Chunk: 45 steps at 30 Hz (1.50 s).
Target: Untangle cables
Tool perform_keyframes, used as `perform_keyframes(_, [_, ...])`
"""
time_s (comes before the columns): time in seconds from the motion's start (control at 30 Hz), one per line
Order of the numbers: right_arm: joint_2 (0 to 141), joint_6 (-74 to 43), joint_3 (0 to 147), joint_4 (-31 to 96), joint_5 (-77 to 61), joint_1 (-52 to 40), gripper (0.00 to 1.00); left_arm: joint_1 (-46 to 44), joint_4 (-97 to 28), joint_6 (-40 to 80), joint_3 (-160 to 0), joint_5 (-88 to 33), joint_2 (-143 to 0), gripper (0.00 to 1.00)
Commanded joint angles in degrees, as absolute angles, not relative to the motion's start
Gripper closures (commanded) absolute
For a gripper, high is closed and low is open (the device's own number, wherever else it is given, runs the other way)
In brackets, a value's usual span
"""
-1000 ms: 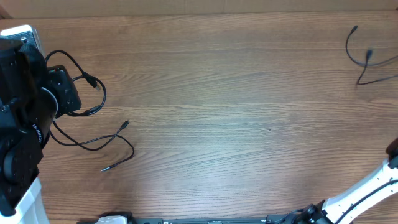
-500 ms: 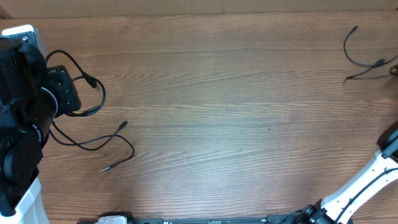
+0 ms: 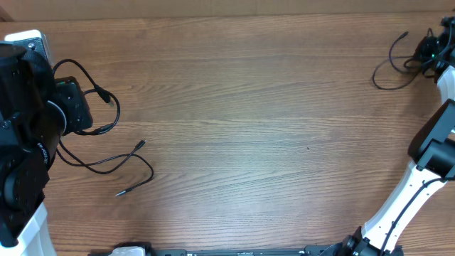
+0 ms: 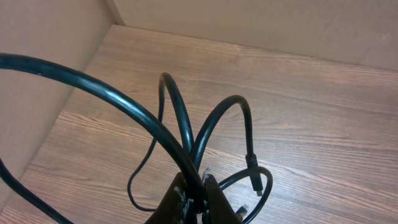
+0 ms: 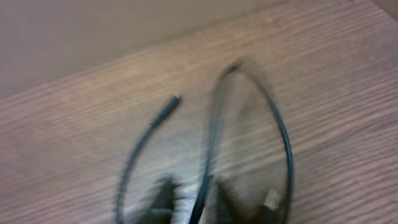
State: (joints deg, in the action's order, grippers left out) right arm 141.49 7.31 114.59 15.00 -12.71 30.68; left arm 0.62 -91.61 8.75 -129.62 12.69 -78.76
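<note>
Your wood-grain tabletop [image 3: 249, 107] meets a plain beige wall [image 4: 249, 25]. The left end effector [image 4: 196, 199] is clenched on the cables [image 4: 249, 137]. The right end effector [image 5: 193, 205] is blurred, so I cannot tell.

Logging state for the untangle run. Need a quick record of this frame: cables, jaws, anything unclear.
surface: wooden table
left cables: black tangle looped at the left arm, with two plug ends lying loose on the wood
left jaws: shut on the black tangle
right cable: thin black cord in the far right corner, looped, one plug tip free
right jaws: beside the cord; wrist view is blurred, so grip cannot be told
separation: the two cable groups sit at opposite ends of the table, not touching
</note>
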Motion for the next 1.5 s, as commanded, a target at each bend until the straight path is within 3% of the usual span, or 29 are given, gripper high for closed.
perform_keyframes(0.0, [143.4, 6.9, 114.8, 14.8, -11.6, 31.5, 0.49, 0.7, -91.5, 7.7, -129.6, 13.5, -78.5, 0.96])
perform_keyframes(0.07, [143.4, 6.9, 114.8, 15.1, -11.6, 31.6, 0.0, 0.7, -91.4, 7.7, -129.6, 13.5, -78.5, 0.96])
perform_keyframes(0.4, [140.3, 2.2, 114.8, 17.4, -23.7, 31.6, 0.0, 0.7, -92.7, 7.7, -129.6, 13.5, -78.5, 0.96])
perform_keyframes(0.87, [123.7, -5.1, 114.8, 29.2, -23.3, 28.0, 0.0, 0.7, -93.1, 7.7, -129.6, 11.3, -78.5, 0.96])
perform_keyframes(0.97, [124.1, -4.7, 114.3, 32.5, -20.6, 26.3, 0.17, 0.7, -93.1, 7.6, -129.6, 11.3, -78.5, 0.96])
perform_keyframes(1.0, [124.1, -3.9, 113.6, 32.7, -20.5, 25.7, 0.36, 0.7, -92.9, 7.6, -129.6, 11.3, -78.5, 0.96])
perform_keyframes(1.03, [124.2, -2.7, 112.7, 32.6, -20.4, 24.9, 0.64, 0.7, -92.9, 7.6, -129.6, 11.3, -78.5, 0.96])
perform_keyframes(1.1, [124.2, -2.3, 111.1, 31.8, -19.7, 24.0, 0.92, 0.7, -92.9, 7.6, -129.6, 11.3, -78.5, 0.96])
perform_keyframes(1.13, [124.3, -2.3, 110.0, 31.6, -19.2, 23.4, 0.96, 0.7, -92.9, 7.2, -129.6, 11.3, -78.5, 0.96])
perform_keyframes(1.47, [124.3, 6.0, 96.9, 30.5, -19.1, 19.6, 0.96, 0.7, -92.8, 6.4, -129.6, 11.3, -78.5, 0.96])
